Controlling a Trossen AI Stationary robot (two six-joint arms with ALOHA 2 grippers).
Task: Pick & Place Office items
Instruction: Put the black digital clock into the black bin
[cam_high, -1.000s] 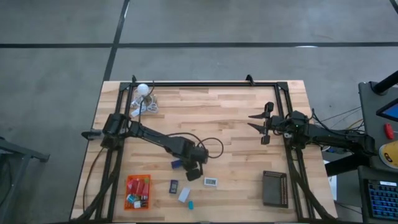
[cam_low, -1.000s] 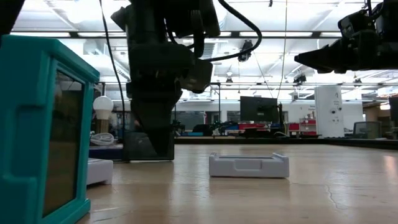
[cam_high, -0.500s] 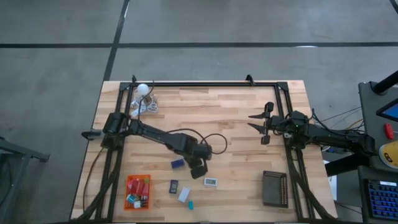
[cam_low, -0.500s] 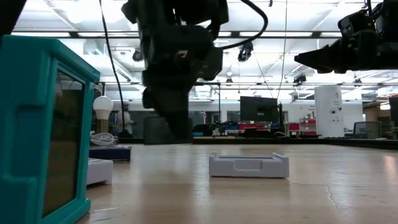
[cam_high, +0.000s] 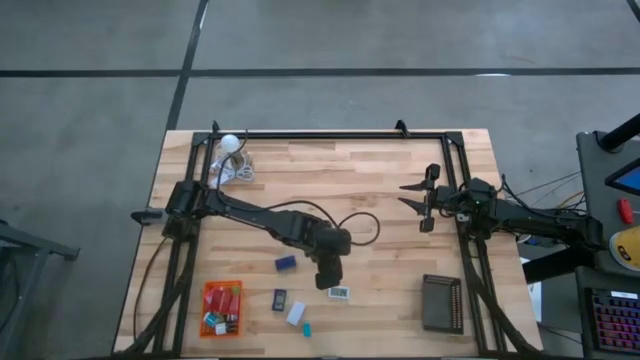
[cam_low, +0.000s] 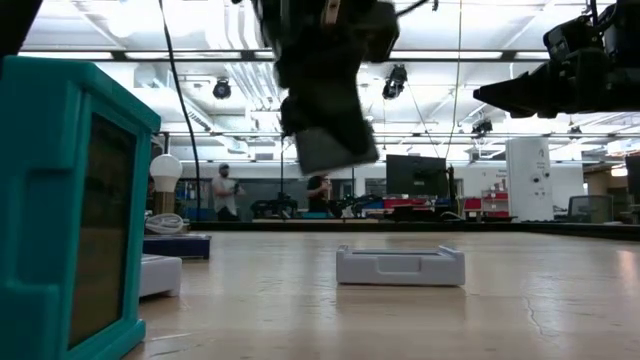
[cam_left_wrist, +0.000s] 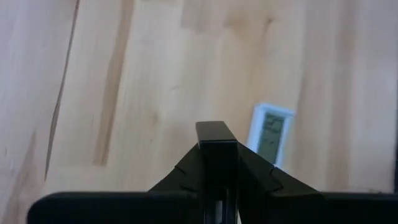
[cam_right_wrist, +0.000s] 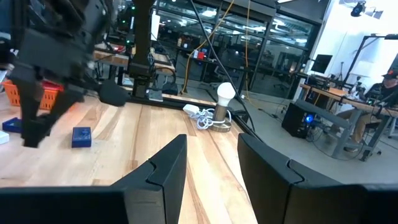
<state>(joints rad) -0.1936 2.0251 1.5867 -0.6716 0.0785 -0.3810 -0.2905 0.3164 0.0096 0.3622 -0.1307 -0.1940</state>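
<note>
White and flat, a small display unit (cam_high: 339, 293) lies face up on the wooden surface (cam_high: 380, 190), and the left hand (cam_high: 327, 277) hangs just beside and above it with its fingers nearly closed and nothing between them, probably lining up for a pick. A navy block (cam_high: 285, 263) and other loose pieces sit nearby, while several are already in the orange tray (cam_high: 221, 308). The right hand (cam_high: 412, 198) waits well apart by the frame, fingers partly spread and empty. The black tray (cam_high: 441, 302) holds nothing visible.
</note>
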